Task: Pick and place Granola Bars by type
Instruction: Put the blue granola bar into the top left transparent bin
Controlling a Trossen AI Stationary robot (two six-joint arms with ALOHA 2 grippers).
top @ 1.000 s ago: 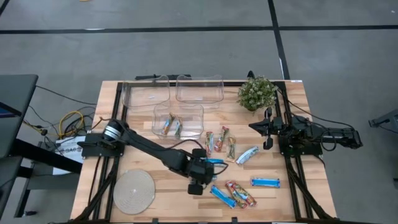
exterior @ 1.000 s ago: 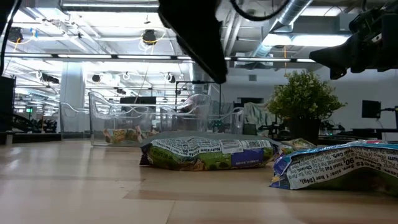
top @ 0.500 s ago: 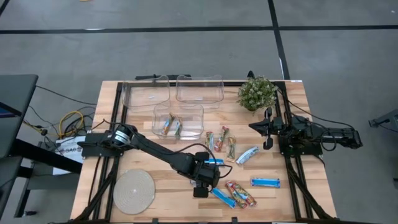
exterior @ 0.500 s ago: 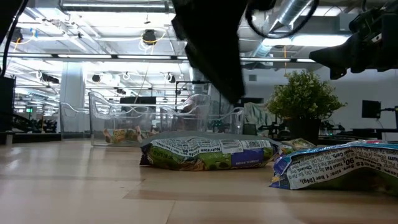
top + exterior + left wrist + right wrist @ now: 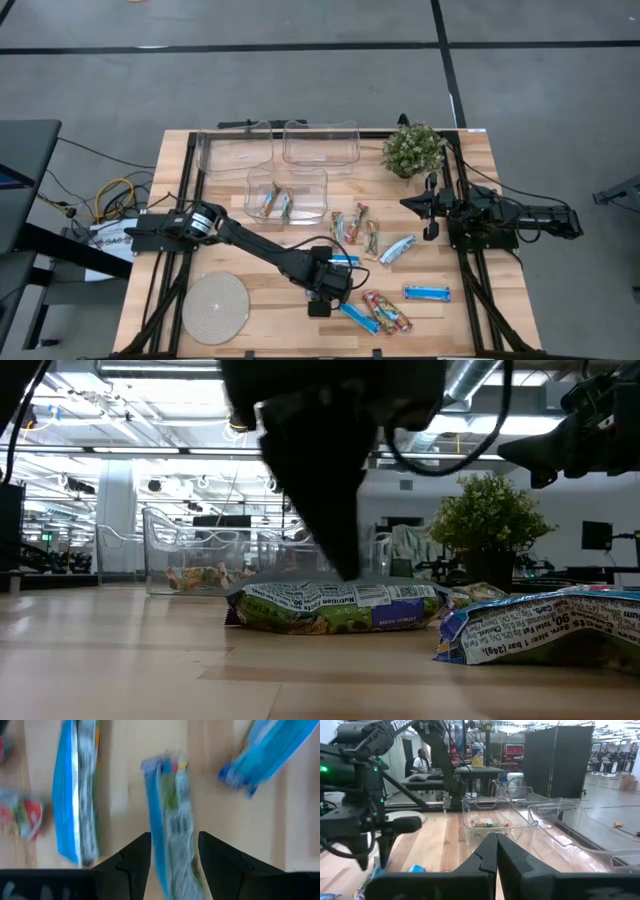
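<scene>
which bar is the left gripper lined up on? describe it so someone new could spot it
On the wooden table, look at the front cluster of loose bars right of the round pale disc. The left gripper hangs open over a blue bar with a silver-and-green printed side, lying nearly left-right. Unlike the blue bar off to its front right, it does not lie diagonally.

Loose bars spread across my counter, bins standing behind them.

My left pincer hangs over the front-middle, a bar between its spread fingers and another bar just beside it. Two bars lie in the nearest bin; two more bins stand behind. The plant sits back right, the disc front left. My right pincer, closed, waits by the plant.
</scene>
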